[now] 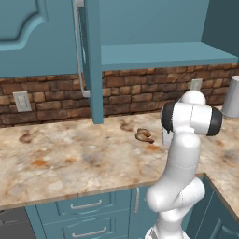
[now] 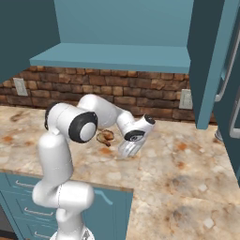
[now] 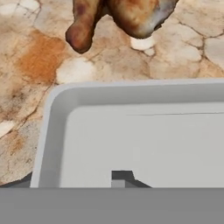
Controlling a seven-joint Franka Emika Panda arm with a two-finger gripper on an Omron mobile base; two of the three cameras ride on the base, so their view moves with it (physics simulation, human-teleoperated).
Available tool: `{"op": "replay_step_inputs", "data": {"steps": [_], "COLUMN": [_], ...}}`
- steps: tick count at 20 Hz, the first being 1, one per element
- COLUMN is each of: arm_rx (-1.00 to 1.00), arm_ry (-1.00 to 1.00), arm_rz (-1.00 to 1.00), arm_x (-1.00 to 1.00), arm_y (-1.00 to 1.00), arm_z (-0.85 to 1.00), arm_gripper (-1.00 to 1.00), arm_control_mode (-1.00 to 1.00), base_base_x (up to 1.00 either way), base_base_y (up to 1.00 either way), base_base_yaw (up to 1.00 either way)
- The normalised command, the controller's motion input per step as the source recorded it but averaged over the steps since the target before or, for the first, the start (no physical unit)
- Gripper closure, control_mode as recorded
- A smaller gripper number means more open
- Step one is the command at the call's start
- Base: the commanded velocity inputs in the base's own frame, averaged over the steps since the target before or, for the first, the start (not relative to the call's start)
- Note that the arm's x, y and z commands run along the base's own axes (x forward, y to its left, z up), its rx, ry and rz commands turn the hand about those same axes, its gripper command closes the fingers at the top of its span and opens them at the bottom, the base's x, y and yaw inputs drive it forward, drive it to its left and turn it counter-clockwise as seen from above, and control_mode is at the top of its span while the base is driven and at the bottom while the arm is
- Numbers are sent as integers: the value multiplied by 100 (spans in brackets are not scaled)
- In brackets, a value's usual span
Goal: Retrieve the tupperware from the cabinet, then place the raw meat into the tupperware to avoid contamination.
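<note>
Just tupperware rim near raw meat

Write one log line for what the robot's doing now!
translucent whitish-grey plastic tupperware: on marble counter, empty | curled brown raw meat: beside it | end effector: low over tupperware

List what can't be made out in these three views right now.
- Gripper, hand view: two dark fingertips show above the grey band; jaw spacing unreadable.
- Tupperware, hand view: right and near sides cut off by the frame; whether it rests on the counter or is held is unclear.
- Raw meat, hand view: upper part cut off by the top edge.
- Tupperware, left base view: hidden behind the arm.
</note>
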Motion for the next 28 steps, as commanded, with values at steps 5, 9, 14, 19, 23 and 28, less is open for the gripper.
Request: {"op": "replay_step_inputs", "data": {"steps": [5,9,14,19,23,28], "arm_rx": [0,0,0,0,0,0], "arm_ry": [5,2,0,0,0,0], "arm_rz": [0,0,0,0,0,0], "arm_x": [26,0,0,-4,-9,-20], "arm_y": [5,4,10,8,5,1], "arm_z": [-23,1,0,0,0,6], "arm_gripper": [100,100,-100,-100,-100,-100], "arm_control_mode": [-100,-100,-100,-100,-100,-100], "base_base_x": [0,0,0,0,0,0], "base_base_y": [0,0,0,0,0,0], "base_base_yaw": [0,0,0,0,0,0]}}
